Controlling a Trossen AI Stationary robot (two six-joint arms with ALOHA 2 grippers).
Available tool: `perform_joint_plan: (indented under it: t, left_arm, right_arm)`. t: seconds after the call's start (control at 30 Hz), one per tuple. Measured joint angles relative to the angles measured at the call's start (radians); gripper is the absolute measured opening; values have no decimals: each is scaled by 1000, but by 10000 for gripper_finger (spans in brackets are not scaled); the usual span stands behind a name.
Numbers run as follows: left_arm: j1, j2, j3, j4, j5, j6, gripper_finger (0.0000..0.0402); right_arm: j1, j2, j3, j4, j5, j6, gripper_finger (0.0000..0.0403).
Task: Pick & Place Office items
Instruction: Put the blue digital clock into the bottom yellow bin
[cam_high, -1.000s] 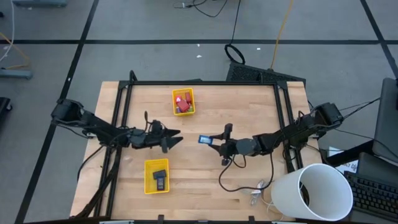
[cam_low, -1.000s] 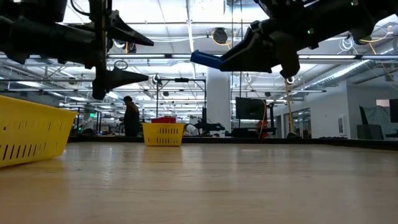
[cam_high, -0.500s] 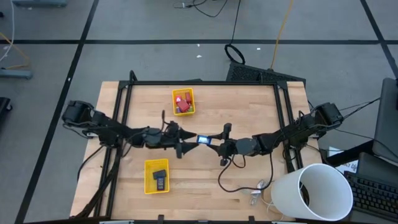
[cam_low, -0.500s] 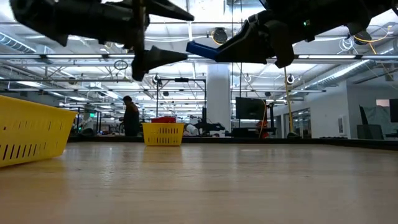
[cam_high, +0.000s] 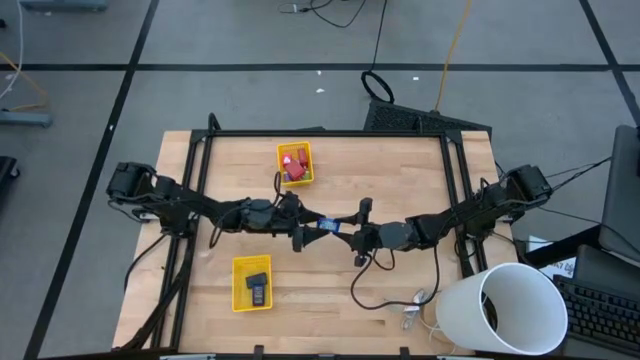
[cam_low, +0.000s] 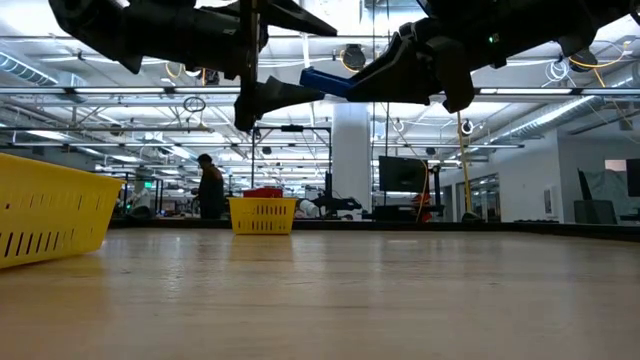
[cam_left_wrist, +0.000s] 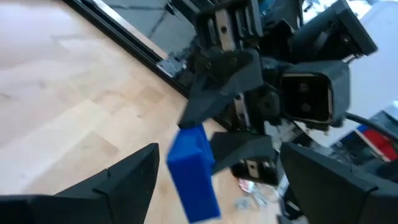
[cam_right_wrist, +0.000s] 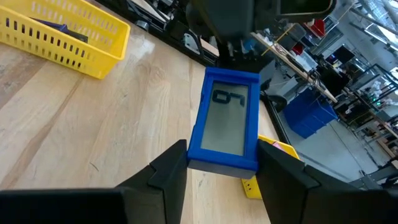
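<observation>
A blue blocky office item with a grey screen (cam_right_wrist: 225, 121) hangs in the air over the table's middle (cam_high: 327, 226), held by my right gripper (cam_right_wrist: 222, 149), which is shut on it. My left gripper (cam_high: 303, 228) has reached in from the table's left. It is open, with one finger on either side of the blue item (cam_left_wrist: 193, 174), and I see no touch. The far yellow tray (cam_high: 295, 164) holds red and blue pieces. The near yellow tray (cam_high: 252, 283) holds a black piece. My right gripper pinches the blue item between its two fingers (cam_right_wrist: 168, 171) by the long edges at the end nearest that arm (cam_right_wrist: 221, 163). The fingers come level from the table's right (cam_low: 390, 75). The item is lifted clear of the table and sticks out toward my left gripper.
A white bucket (cam_high: 500, 310) stands at the table's near right corner, with cables (cam_high: 385, 295) and silvery bits (cam_high: 412, 318) beside it. Black frame rails (cam_high: 195, 190) run along the table's sides. A person (cam_low: 212, 190) stands far off in the room.
My left gripper has moved toward the table's right, up to the blue item, and its open fingers now flank the item's free end. My right gripper and the blue item have kept still.
</observation>
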Motion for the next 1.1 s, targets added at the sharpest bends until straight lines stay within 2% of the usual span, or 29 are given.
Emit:
perform_joint_plan:
  t: [0.1, 0.2, 0.5, 0.67, 0.9, 1.1]
  left_arm:
    - [-1, 0, 0, -23, 18, -14, 335]
    - [-3, 0, 0, -30, 18, -15, 317]
    - [5, 0, 0, -36, 18, -17, 203]
    - [17, 0, -1, -37, 61, -15, 148]
    - [38, 1, -2, -44, 62, -23, 65]
    - [47, -43, -3, -67, 119, 54, 58]
  right_arm:
    - [-1, 0, 0, 0, 1, 0, 155]
    - [-1, 0, 0, 0, 1, 0, 152]
    - [-1, 0, 0, 0, 1, 2, 155]
    - [-1, 0, 0, 2, -1, 2, 152]
    - [0, -2, 0, 7, 2, -2, 169]
    - [41, -17, 2, -7, 52, 77, 181]
